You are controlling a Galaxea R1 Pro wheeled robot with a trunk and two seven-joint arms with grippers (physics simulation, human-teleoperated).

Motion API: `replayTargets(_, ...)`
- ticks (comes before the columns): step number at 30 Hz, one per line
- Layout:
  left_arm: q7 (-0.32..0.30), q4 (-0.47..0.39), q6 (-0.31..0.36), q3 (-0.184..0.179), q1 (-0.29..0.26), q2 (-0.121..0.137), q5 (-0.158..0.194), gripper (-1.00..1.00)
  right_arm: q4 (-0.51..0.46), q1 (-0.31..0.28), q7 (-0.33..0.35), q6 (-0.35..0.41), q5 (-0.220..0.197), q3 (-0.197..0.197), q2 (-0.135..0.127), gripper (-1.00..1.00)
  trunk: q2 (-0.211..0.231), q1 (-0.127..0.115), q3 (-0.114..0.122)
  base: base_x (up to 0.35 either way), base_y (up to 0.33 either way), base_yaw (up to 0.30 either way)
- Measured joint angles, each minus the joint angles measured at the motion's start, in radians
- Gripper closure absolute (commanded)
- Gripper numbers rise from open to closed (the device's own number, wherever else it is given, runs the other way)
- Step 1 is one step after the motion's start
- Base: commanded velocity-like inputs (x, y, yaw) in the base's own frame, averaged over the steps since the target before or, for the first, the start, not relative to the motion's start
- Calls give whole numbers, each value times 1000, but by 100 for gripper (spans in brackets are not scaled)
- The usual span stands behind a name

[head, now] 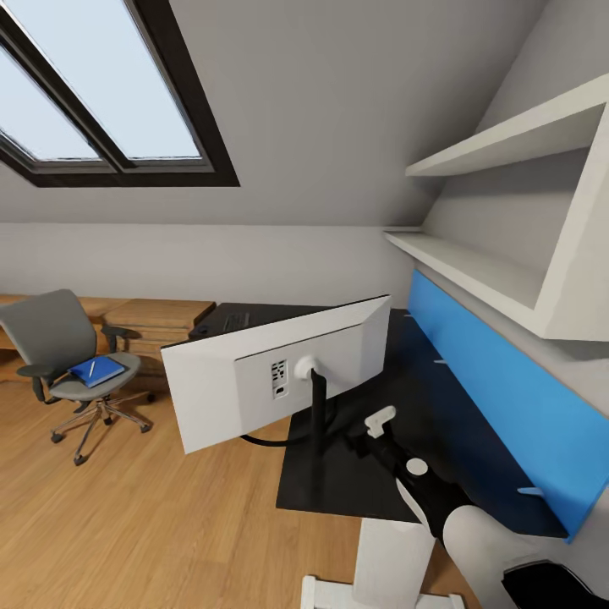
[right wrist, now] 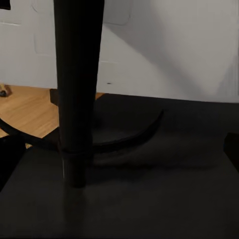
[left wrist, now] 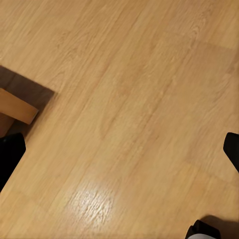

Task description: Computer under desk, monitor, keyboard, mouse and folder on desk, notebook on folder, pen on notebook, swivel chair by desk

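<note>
Pale daylight is coming through a dark-framed skylight (head: 101, 101) in the sloped grey ceiling (head: 355, 101). Two white wall shelves (head: 499, 144) are hanging above a light wood plank floor (head: 152, 516).

desk (head: 474, 423) behind monitor (head: 254, 381): open | stem (right wrist: 77, 99): blocks hand (head: 359, 440)

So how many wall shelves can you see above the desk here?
2, both white. The upper shelf juts out near the sloped ceiling; the lower shelf runs just above the blue panel of the desk. More may lie beyond the frame's right edge.
</note>
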Motion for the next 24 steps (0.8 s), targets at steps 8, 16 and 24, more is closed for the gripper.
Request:
replayTargets(8,-1,0,0,0,0,0,0,-100,-1,20,37,0,2,5,18,-100,0,0,0,33,59,0)
replayTargets(16,-2,0,0,0,0,0,0,-100,-1,22,41,0,1,6,25,-100,0,0,0,40,46,0)
replayTargets(24,-3,0,0,0,0,0,-1,-100,-1,22,38,-2,-1,6,28,-100,0,0,0,197,32,0)
